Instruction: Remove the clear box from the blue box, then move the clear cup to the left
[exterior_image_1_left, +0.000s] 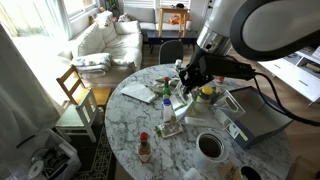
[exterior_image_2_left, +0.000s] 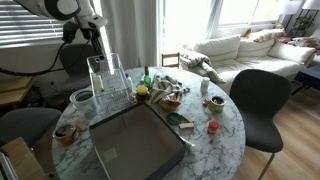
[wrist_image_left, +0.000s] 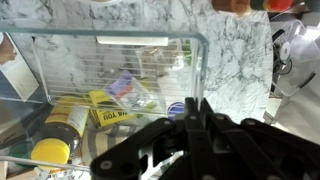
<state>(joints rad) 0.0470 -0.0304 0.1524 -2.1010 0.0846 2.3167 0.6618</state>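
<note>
My gripper (wrist_image_left: 197, 102) is shut on the top edge of one wall of the clear box (wrist_image_left: 110, 70), a tall see-through rectangular box. In an exterior view the gripper (exterior_image_2_left: 97, 52) holds the clear box (exterior_image_2_left: 108, 80) upright just past the far edge of the blue box (exterior_image_2_left: 135, 150), outside it. I cannot tell whether the clear box rests on the table or hangs above it. The clear cup (exterior_image_2_left: 83, 98) stands right beside the clear box. In an exterior view the gripper (exterior_image_1_left: 188, 82) sits over the table's middle, with the blue box (exterior_image_1_left: 258, 118) and the clear cup (exterior_image_1_left: 210, 147) nearby.
A yellow-lidded jar (wrist_image_left: 50, 150) and printed packets show through the clear box. Small items crowd the round marble table (exterior_image_2_left: 225, 110): a green lid (exterior_image_2_left: 175, 118), a red piece (exterior_image_2_left: 212, 127), a small bottle (exterior_image_1_left: 145, 148). A dark chair (exterior_image_2_left: 262, 100) stands at the table's edge.
</note>
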